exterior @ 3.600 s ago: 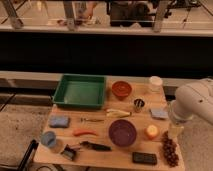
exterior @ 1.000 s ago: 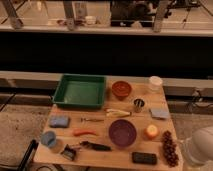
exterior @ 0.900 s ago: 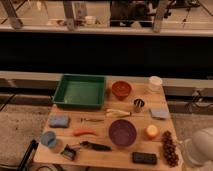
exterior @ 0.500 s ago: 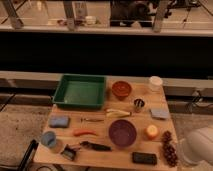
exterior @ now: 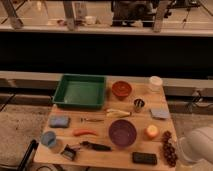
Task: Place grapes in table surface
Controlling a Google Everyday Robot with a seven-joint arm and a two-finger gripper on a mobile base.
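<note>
Scene dim overall, with a warm amber cast. Brightest zone: the strip far behind the counter [exterior: 117, 157], lit from overhead. A wide black band lies between. The counter is evenly lit, with short soft shadows. Gripper not discernible; the pale arm [exterior: 197, 147] at the counter's right front corner catches light.

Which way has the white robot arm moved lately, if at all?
Yes. The arm has dropped toward the lower right: from beside the orange fruit to off the table, right of the grapes. Its gripper is not discernible.
</note>
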